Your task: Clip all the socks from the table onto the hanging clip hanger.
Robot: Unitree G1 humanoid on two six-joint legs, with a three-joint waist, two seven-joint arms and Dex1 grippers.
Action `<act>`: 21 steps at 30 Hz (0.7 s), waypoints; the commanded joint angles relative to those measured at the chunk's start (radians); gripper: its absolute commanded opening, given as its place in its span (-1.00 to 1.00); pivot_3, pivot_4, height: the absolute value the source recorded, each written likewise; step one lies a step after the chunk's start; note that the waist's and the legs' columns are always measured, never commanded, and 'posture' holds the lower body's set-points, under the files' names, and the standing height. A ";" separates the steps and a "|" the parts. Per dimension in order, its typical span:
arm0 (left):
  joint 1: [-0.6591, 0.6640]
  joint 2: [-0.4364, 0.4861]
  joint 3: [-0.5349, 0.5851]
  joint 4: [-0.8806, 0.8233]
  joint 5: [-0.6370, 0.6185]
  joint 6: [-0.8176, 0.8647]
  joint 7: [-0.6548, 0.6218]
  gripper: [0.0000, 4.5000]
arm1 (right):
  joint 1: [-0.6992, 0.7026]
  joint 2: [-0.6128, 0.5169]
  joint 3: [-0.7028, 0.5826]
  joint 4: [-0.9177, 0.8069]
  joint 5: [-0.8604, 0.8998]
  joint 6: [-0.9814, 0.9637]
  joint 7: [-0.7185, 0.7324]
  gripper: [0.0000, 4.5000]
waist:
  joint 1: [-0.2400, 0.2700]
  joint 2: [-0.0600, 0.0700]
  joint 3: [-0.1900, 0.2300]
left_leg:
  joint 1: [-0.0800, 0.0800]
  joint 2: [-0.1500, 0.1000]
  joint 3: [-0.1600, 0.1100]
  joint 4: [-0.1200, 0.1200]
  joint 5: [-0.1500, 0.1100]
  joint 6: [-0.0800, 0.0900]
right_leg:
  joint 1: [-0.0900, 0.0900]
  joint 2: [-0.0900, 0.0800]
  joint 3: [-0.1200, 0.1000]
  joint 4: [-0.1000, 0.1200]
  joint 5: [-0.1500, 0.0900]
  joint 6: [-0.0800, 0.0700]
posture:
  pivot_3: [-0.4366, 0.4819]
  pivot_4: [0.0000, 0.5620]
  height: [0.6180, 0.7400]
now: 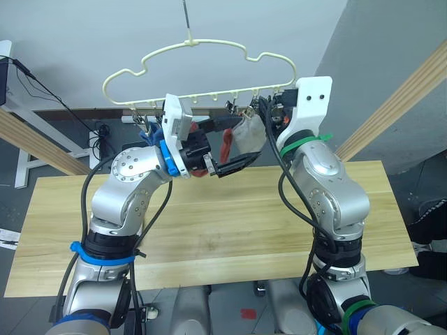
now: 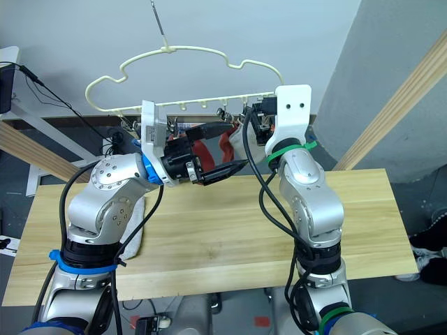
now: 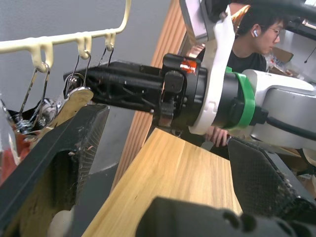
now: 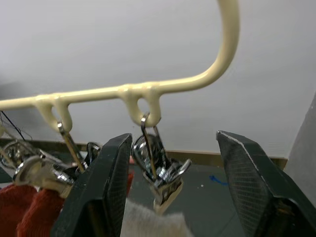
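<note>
The clip hanger [image 1: 202, 73] is hung above the worktop [image 1: 230, 230] so socks dangle free; a rust red sock [image 1: 225, 146] and a light grey sock [image 1: 246, 136] already hang from its clips; the right claw [image 4: 170, 190] is part open around the end clip [image 4: 160, 177], apparently to squeeze it; the left claw [image 2: 220, 150] is held released beside the socks, grasping nothing

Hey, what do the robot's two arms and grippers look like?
Both arms are rounded silver metal with black cables looped alongside. The left arm has blue bands, the right arm green ones. Each wrist carries a white plate, and each gripper has two black fingers.
</note>
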 commanded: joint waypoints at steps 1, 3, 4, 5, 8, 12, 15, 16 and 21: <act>-0.010 -0.003 -0.001 -0.035 -0.002 -0.003 0.002 0.98 | 0.018 -0.016 0.026 -0.090 -0.009 0.004 0.008 0.25 | 0.000 0.000 0.000 | 0.000 0.000 0.000 0.000 0.000 0.000 | 0.000 0.000 0.000 0.000 0.000 0.000 | -0.29 0.46 0.36; -0.009 -0.004 -0.003 -0.034 0.000 -0.004 0.001 0.98 | 0.039 -0.028 0.033 -0.110 -0.009 0.013 0.013 0.25 | 0.000 0.000 0.000 | 0.000 0.000 0.000 0.000 0.000 0.000 | 0.000 0.000 0.000 0.000 0.000 0.000 | -0.30 0.46 0.36; -0.010 -0.005 -0.004 -0.034 0.001 -0.004 0.001 0.98 | 0.048 -0.032 0.035 -0.119 -0.008 0.017 0.013 0.25 | 0.000 0.000 0.000 | 0.000 0.000 0.000 0.000 0.000 0.000 | 0.000 0.000 0.000 0.000 0.000 0.000 | -0.30 0.46 0.36; -0.010 -0.005 -0.005 -0.033 0.001 -0.004 0.000 0.98 | 0.055 -0.034 0.037 -0.125 -0.006 0.023 0.014 0.25 | 0.000 0.000 0.000 | 0.000 0.000 0.000 0.000 0.000 0.000 | 0.000 0.000 0.000 0.000 0.000 0.000 | -0.30 0.46 0.36; -0.012 -0.006 -0.007 -0.029 0.003 -0.005 -0.001 0.98 | 0.064 -0.035 0.044 -0.132 -0.007 0.035 0.013 0.25 | -0.001 0.000 0.000 | 0.000 0.000 0.000 0.000 0.000 0.000 | 0.000 0.000 0.000 0.000 0.000 0.000 | -0.31 0.46 0.36; -0.014 -0.007 -0.009 -0.027 0.005 -0.005 -0.001 0.98 | 0.067 -0.040 0.049 -0.124 -0.020 0.029 0.006 0.25 | -0.001 0.000 0.000 | 0.000 0.000 0.000 0.000 0.000 0.000 | 0.000 0.000 0.000 0.000 0.000 0.000 | -0.31 0.45 0.36; -0.018 -0.010 -0.011 -0.027 0.005 -0.004 0.001 0.98 | 0.070 -0.054 0.048 -0.120 -0.034 0.018 -0.002 0.25 | -0.001 0.000 0.000 | 0.000 0.000 0.000 0.000 0.000 0.000 | 0.000 0.000 0.000 0.000 0.000 0.000 | -0.31 0.45 0.36; -0.018 -0.010 -0.012 -0.029 0.004 -0.003 0.001 0.98 | 0.071 -0.059 0.048 -0.121 -0.037 0.018 -0.001 0.25 | -0.001 0.000 0.000 | 0.000 0.000 0.000 0.000 0.000 0.000 | 0.000 0.000 0.000 0.000 0.000 0.001 | -0.31 0.44 0.36; -0.016 -0.010 -0.012 -0.034 0.001 -0.001 0.001 0.98 | 0.082 -0.091 0.044 -0.143 -0.049 0.028 0.012 0.25 | 0.000 0.000 0.000 | 0.000 0.000 0.000 0.000 0.000 0.000 | 0.000 0.000 0.000 0.000 0.000 0.000 | -0.31 0.44 0.36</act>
